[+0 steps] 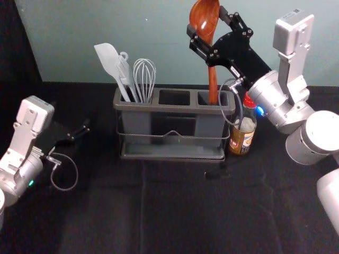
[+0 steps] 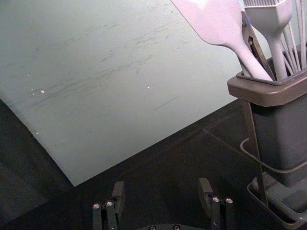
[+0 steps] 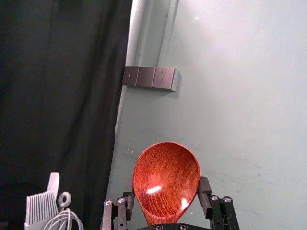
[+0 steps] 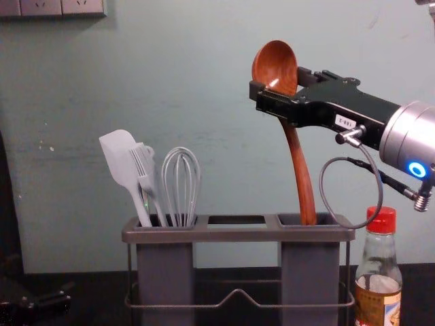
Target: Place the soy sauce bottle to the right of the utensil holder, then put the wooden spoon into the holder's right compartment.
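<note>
Probably a robotics lab, black-draped table point(image 1: 175, 211), dark curtain point(image 3: 57, 96), plain wall point(image 4: 204, 102), sockets point(image 4: 83, 7), jointed robot arms point(image 1: 304, 114).

I count one utensil holder point(image 4: 238, 234) with three openings point(image 1: 175, 97) along its top, one wooden spoon point(image 4: 275, 64), one soy sauce bottle point(image 4: 379, 302), one spatula point(image 4: 117, 156), one basting brush point(image 4: 144, 166) and one wire whisk point(image 4: 181, 221). I also see at least one ring-ended utensil point(image 3: 64, 204), kind unclear to me, plus three wall plates point(image 3: 145, 77) in one row.
</note>
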`<act>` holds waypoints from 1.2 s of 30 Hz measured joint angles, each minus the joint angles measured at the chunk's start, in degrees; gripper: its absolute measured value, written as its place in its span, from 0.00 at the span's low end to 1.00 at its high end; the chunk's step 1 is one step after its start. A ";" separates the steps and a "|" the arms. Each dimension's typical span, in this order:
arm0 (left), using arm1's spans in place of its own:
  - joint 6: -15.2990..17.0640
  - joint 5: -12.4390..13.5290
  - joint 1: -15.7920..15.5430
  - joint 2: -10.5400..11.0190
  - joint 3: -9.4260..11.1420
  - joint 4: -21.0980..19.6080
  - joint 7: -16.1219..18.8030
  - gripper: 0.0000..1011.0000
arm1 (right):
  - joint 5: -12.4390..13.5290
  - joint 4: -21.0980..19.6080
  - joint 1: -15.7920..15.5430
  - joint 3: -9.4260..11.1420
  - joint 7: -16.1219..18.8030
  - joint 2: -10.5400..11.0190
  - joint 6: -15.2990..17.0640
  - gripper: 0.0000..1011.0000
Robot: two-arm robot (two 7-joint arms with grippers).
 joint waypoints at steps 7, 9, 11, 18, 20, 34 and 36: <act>0.00 0.00 0.00 0.00 0.00 0.00 0.00 0.99 | -0.19 0.42 -0.42 0.05 0.00 0.05 0.17 0.81; 0.00 0.00 0.00 0.00 0.00 0.00 0.00 0.99 | -0.21 0.63 -0.60 0.07 0.00 0.11 0.30 0.81; 0.00 0.00 0.00 0.00 0.00 0.00 0.00 0.99 | -0.24 0.81 -0.69 0.10 0.00 0.16 0.36 0.81; 0.00 0.00 0.00 0.00 0.00 0.00 0.00 0.99 | -0.27 1.19 -1.24 0.25 0.02 0.43 0.52 0.81; 0.00 0.00 0.00 0.00 0.00 0.00 0.00 0.99 | -0.27 1.19 -1.54 0.28 0.03 0.51 0.58 0.81; 0.00 0.00 0.00 0.00 0.00 0.00 0.00 0.99 | 0.19 -1.45 -5.01 0.50 0.45 1.75 1.52 0.81; 0.00 0.00 0.00 0.00 0.00 0.00 0.00 0.99 | 0.36 -1.76 -5.43 0.58 0.49 1.94 1.62 0.81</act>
